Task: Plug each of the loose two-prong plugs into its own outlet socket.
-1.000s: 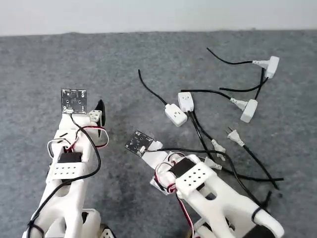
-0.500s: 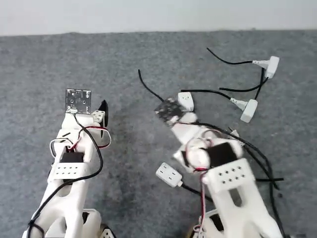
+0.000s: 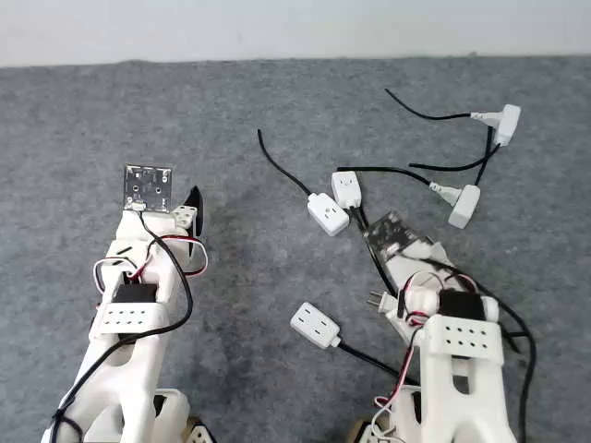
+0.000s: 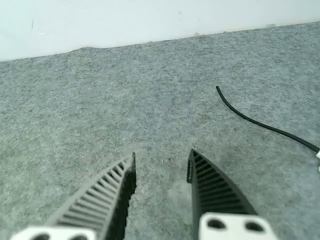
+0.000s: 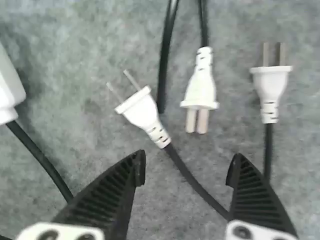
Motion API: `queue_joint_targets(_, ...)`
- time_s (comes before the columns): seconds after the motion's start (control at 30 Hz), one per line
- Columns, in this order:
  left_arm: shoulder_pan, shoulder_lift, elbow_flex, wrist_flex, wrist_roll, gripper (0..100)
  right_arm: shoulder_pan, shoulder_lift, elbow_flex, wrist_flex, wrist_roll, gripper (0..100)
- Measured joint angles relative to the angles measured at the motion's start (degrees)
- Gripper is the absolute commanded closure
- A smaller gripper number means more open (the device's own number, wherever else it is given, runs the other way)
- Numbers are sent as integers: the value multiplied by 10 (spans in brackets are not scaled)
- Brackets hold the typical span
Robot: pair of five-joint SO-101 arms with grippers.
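Three loose white two-prong plugs lie on the grey carpet under my right gripper [image 5: 189,160], which is open above them: a tilted plug [image 5: 141,112], a middle plug [image 5: 201,92] and a third plug [image 5: 270,90]. One plug [image 3: 377,300] pokes out beside the right arm [image 3: 457,337]. White outlet sockets lie at the centre [image 3: 328,212], just behind it [image 3: 346,187] and near the front [image 3: 315,325]. My left gripper [image 4: 161,159] is open over bare carpet, far left of the sockets [image 3: 185,210].
Two more sockets [image 3: 464,205] [image 3: 506,123] at the back right have plugs in them. Black cables [image 3: 369,245] cross the carpet around the right arm. A cable end [image 4: 250,120] lies ahead of the left gripper. The wall [image 3: 295,28] borders the back.
The right arm has swung from the middle of the table to the right, over the loose plugs, uncovering the front socket. The left arm has hardly moved.
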Motion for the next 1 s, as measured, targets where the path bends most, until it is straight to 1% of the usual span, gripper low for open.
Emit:
queue_joint_targets(0.07,0,0,0,0,0,829,-9,0,18,-17,4,753)
queue_joint_targets(0.3,0,0,0,0,0,829,-80,0,50,-57,0,753)
queue_joint_targets(0.6,0,0,0,0,0,829,-84,0,52,-62,-4,753)
queue_joint_targets(0.83,0,0,0,0,0,829,-84,0,85,-125,-4,753)
queue_joint_targets(1.0,0,0,0,0,0,829,-85,0,85,-138,-7,755)
